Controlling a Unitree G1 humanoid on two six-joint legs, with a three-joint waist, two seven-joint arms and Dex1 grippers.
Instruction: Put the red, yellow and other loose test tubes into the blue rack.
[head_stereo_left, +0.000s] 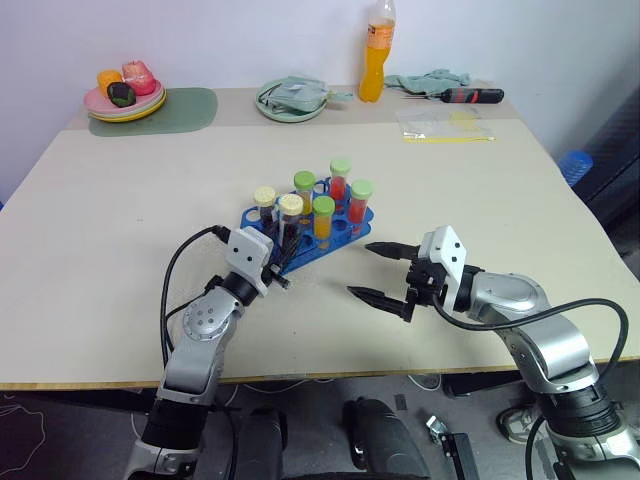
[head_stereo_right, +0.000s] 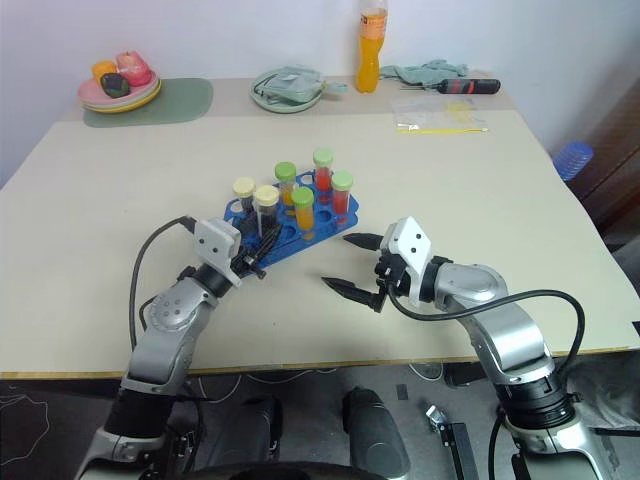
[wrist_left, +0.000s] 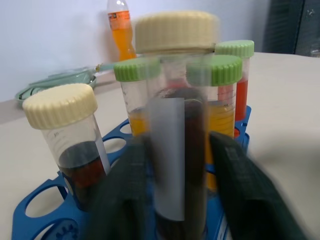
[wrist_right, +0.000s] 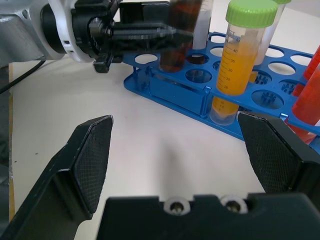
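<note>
Left gripper (head_stereo_left: 285, 262) apparently releasing the maroon tube (wrist_left: 177, 150) seated in the blue rack (head_stereo_left: 345, 228); next, withdraw clear. Right gripper (head_stereo_left: 385, 272) wide open, empty.

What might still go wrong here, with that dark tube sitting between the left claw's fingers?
The left gripper has its fingers on either side of the dark maroon tube standing in the blue rack. Pulling back crookedly might catch the tube and tilt it. The light rack may also slide or tip if nudged, and five more filled tubes stand in it. The right gripper hangs open beside the rack's near edge and could bump it.
</note>
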